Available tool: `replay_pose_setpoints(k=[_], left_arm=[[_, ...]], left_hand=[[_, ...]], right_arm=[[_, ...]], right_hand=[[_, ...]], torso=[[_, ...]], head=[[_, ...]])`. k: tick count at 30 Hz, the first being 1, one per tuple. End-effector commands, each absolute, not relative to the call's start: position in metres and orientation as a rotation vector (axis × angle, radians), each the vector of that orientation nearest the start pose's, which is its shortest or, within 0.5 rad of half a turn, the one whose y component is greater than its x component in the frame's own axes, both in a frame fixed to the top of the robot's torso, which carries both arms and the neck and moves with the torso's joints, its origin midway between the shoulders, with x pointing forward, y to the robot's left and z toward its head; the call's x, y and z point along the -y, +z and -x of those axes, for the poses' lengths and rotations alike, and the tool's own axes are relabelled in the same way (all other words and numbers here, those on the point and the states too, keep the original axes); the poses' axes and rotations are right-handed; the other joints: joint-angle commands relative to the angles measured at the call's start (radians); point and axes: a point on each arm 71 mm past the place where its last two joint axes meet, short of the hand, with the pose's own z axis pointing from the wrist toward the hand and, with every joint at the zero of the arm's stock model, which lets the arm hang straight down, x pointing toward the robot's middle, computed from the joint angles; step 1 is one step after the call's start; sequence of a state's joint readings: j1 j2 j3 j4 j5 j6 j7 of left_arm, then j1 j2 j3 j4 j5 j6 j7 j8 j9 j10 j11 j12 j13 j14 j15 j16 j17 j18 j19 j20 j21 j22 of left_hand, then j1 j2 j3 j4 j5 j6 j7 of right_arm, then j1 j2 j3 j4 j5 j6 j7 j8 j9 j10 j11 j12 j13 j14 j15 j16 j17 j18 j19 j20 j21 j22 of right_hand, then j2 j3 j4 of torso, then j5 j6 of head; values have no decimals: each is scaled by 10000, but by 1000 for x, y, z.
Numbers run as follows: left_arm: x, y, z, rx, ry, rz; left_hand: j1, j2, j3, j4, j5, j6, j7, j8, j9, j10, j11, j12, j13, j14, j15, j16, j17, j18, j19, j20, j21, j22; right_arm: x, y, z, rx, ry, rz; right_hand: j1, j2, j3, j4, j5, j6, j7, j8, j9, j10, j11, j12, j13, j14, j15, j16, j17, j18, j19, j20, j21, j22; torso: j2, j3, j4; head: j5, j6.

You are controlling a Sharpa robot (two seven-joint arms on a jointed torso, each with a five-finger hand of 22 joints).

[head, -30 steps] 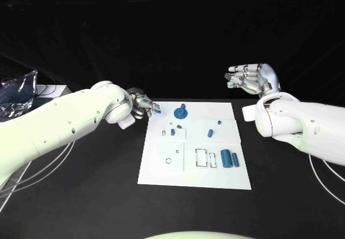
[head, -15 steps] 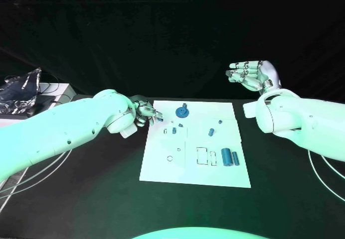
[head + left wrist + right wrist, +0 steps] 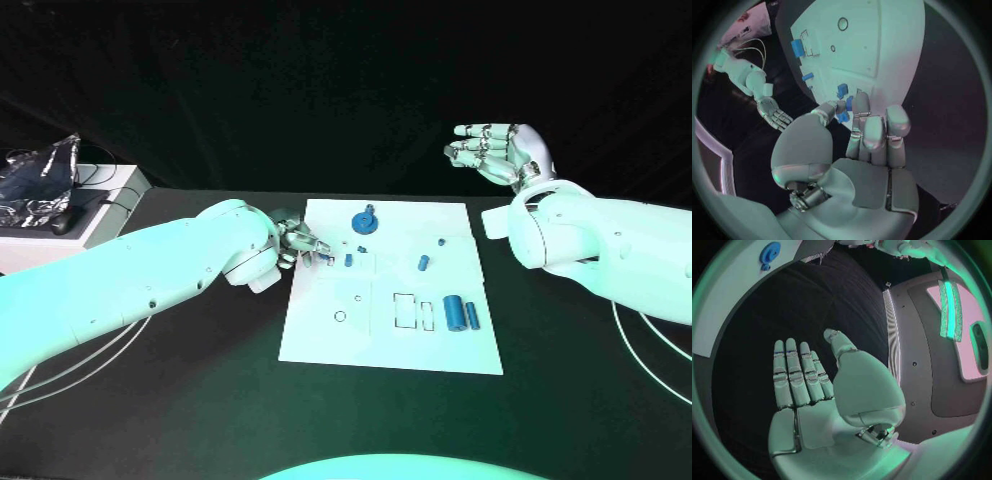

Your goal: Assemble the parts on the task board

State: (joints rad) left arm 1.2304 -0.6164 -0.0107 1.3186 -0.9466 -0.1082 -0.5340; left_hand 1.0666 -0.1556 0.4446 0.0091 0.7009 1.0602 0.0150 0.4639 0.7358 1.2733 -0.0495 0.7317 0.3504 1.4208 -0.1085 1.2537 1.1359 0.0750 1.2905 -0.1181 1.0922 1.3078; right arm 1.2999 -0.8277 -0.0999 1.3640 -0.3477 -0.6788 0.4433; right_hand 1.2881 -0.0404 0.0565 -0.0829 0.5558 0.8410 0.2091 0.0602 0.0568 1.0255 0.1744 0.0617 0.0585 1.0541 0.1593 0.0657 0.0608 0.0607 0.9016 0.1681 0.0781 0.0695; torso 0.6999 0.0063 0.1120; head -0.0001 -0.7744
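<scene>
Left hand [image 3: 296, 241] moved onto task board [image 3: 389, 345] edge, apparently pinching small blue part [image 3: 842, 116] (view poor); right hand [image 3: 490, 152] raised, empty, fingers apart.

White task board [image 3: 389, 340]; blue parts [image 3: 454, 315] (gear [image 3: 365, 222] same blue); black table [image 3: 173, 400]; silver left hand [image 3: 299, 241].

The left hand [image 3: 296, 240] was held low, its fingers [image 3: 862, 112] drawn together at the tips. The right hand [image 3: 495, 153] was raised well clear, palm open, its fingers [image 3: 795, 375] extended side by side and nothing gripped.
</scene>
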Motion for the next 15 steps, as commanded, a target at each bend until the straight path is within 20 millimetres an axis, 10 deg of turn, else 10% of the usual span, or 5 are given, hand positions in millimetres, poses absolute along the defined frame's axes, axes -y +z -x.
replay_pose_setpoints(k=[1,15], left_arm=[[-161,-208,-525,-21101,-5076,4359],[-154,-217,-525,-20955,-4812,3721]], left_hand=[[19,139,1638,-1659,19,-29,20,-22,3,204,-144,2,14,60,8,-75,5,-135,60,-32,42,593],[48,177,1632,-1609,-17,-77,38,-30,27,155,-130,12,29,52,11,-148,-40,-127,42,-31,12,584]], right_arm=[[262,-140,-526,-11644,11023,-6971],[259,-141,-525,-11748,11108,-6995]], right_hand=[[20,97,-58,-8,-19,-99,9,-64,-11,-121,8,-46,-13,-103,20,-66,-11,26,-48,76,-41,-13],[34,111,-178,-23,-3,-323,117,-72,-19,-286,57,-51,-18,-158,51,-64,-11,45,-115,115,-46,-12]], torso=[[44,15,-20],[47,-1,-21]], head=[[-3,-1],[0,-45]])
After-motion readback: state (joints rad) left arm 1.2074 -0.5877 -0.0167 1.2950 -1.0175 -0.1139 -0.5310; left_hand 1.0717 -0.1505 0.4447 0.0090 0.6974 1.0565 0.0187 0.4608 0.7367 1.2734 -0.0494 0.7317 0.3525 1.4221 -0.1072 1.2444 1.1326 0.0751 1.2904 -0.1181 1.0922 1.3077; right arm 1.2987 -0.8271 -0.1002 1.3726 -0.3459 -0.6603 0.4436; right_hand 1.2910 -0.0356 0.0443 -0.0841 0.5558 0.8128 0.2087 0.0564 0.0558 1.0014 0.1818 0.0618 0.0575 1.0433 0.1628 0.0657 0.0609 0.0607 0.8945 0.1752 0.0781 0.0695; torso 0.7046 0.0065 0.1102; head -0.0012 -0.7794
